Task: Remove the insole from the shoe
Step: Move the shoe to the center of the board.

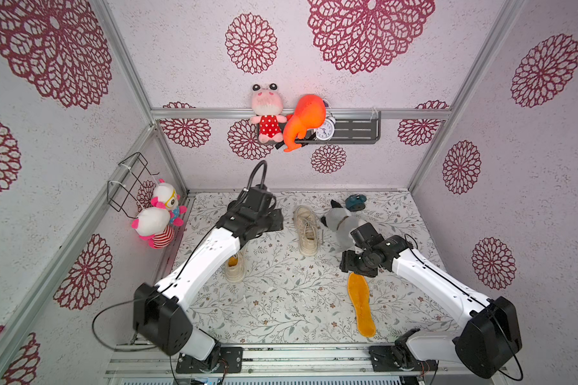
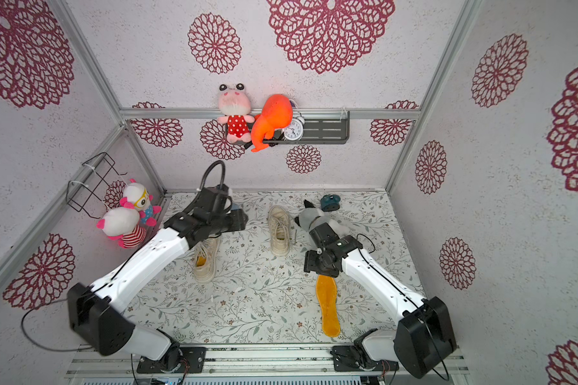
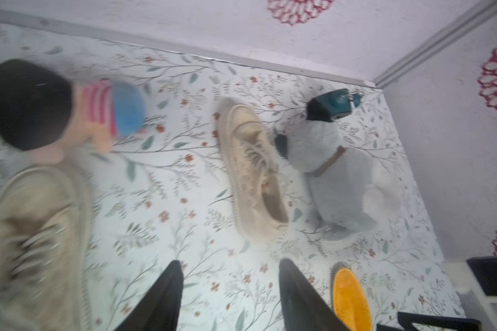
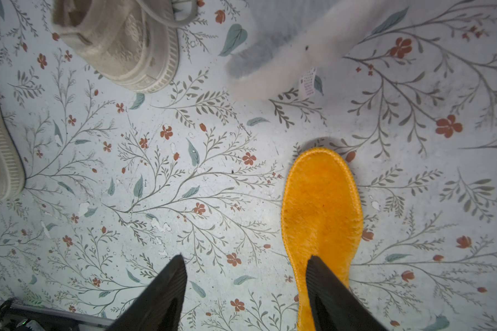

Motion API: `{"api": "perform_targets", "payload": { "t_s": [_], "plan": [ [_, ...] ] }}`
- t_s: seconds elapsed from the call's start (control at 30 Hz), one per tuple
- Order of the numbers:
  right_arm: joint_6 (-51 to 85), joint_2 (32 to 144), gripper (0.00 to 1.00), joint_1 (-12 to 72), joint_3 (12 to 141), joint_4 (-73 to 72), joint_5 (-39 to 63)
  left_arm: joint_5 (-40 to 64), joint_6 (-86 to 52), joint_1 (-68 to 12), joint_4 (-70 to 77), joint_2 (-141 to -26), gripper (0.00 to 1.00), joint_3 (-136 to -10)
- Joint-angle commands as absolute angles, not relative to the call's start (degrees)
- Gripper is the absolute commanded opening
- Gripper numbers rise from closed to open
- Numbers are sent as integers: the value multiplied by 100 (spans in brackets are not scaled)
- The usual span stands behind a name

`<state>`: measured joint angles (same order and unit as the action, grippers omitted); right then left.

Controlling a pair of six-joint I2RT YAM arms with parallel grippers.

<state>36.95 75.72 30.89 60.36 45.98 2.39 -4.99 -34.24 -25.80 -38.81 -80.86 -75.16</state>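
Two beige lace-up shoes stand on the flowered table. One shoe (image 1: 237, 274) lies partly under my left arm, and an orange insole (image 1: 232, 260) shows in its opening. The middle shoe (image 1: 306, 230) stands apart. Another orange insole (image 1: 361, 305) lies flat on the table at the right. My left gripper (image 3: 230, 266) hangs open over bare table beside the left shoe (image 3: 35, 243), with nothing between its fingers. Above the loose insole's (image 4: 322, 206) far end, my right gripper (image 4: 246, 260) is open and one finger overlaps the insole.
A grey plush cat (image 1: 339, 221) and a teal object (image 1: 356, 201) lie behind the right arm. A doll (image 3: 26, 106) with black hair lies by the left shoe. Plush toys (image 1: 157, 216) hang in a wire basket on the left wall. A back-wall shelf (image 1: 361, 131) holds toys and a clock.
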Motion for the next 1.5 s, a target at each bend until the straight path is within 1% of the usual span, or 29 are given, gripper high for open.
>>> {"api": "perform_targets", "payload": {
  "t_s": [0.0,0.17,0.3,0.4,0.57,0.63,0.7,0.77,0.87,1.0,1.13,1.23,1.37,1.47],
  "plan": [
    [3564,7627,69,3061,6038,4264,434,-738,-3683,-2230,-4908,-7616,57,-6731],
    [3382,7853,67,3066,6124,4134,553,-796,-3499,-1693,-5531,-6921,58,-5994],
    [3254,7996,67,3071,6217,4078,607,-659,-3216,-1053,-5425,-6822,59,-5588],
    [3217,8027,67,3070,6266,4070,624,-460,-2923,-683,-5105,-7093,59,-5549],
    [3189,7998,66,3067,6258,4061,598,-15,-2515,-277,-4567,-7956,60,-5722],
    [3129,8002,66,3062,6265,4052,598,214,-2437,-184,-4338,-8252,58,-5802],
    [3064,8048,65,3059,6328,4099,598,221,-2324,-176,-4240,-8482,56,-5895],
    [3010,8093,65,3063,6405,4172,549,123,-2176,-167,-4202,-8706,52,-5988],
    [3025,8061,64,3060,6425,4165,491,-32,-1964,-141,-4157,-9017,43,-6078],
    [3072,8027,63,3059,6407,4174,459,-171,-1746,-141,-4066,-9261,25,-6105],
    [3108,8003,61,3060,6436,4200,441,-97,-1557,-200,-3709,-9153,9,-5935],
    [3107,8012,60,3063,6499,4252,434,-34,-1550,-390,-3467,-8855,0,-5819],
    [3083,8089,58,3066,6587,4291,478,-59,-1703,-941,-3239,-8467,0,-5702],
    [3071,8196,57,3064,6669,4285,531,-14,-2225,-1479,-2926,-8228,0,-5554]
  ]
}}
